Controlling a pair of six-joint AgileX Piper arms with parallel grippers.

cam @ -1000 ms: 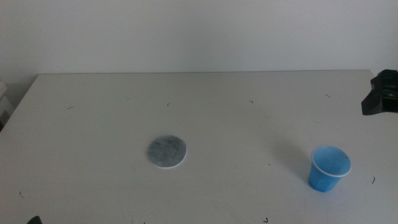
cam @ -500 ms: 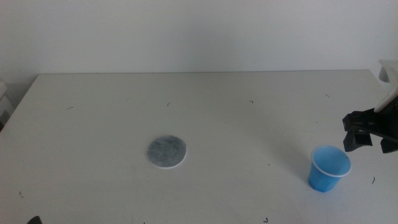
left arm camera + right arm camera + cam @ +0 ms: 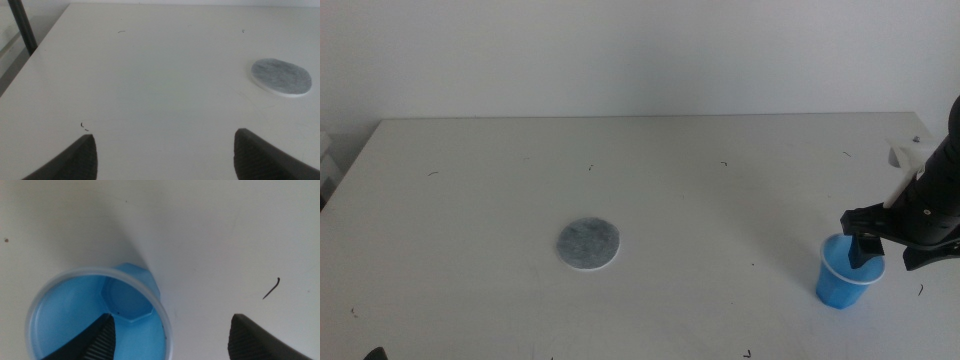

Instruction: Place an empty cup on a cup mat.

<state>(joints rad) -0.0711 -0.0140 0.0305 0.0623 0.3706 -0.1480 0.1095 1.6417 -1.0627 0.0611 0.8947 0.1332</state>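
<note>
A: Where's the cup [image 3: 844, 275]?

B: Upright near the surface's [image 3: 470, 220] right edge, toward the front. The right end effector [image 3: 884, 247] hangs straight over it, jaws apart: one dips inside the mouth, the other sits outside the wall, straddling the thin white rim.

A: And the cup mat [image 3: 588, 244]?

B: Well apart, left of centre. A flat, mottled grey disc. The left end effector [image 3: 165, 157] waits by the front-left corner, jaws apart.

A: Material?

B: Smooth blue plastic, tapered; probably flexes under a hard pinch.
</note>
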